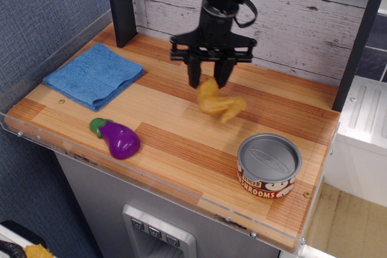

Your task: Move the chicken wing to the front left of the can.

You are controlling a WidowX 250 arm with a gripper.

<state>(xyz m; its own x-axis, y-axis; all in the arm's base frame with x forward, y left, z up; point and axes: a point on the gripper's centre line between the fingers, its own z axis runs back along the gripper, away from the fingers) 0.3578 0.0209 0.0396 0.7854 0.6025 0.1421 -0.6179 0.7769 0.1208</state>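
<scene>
My black gripper (208,81) hangs over the middle of the wooden counter and is shut on the golden-tan chicken wing (219,101), holding it above the boards. The silver can (268,165) with its red-and-white mushrooms label stands near the front right edge, to the right of and nearer than the wing. The wing is apart from the can, up and to its left in the picture.
A purple eggplant (120,138) with a green stem lies near the front left edge. A folded blue cloth (94,75) lies at the left. A black post (120,4) stands at the back left, another at the far right. A clear lip (181,194) edges the counter's front.
</scene>
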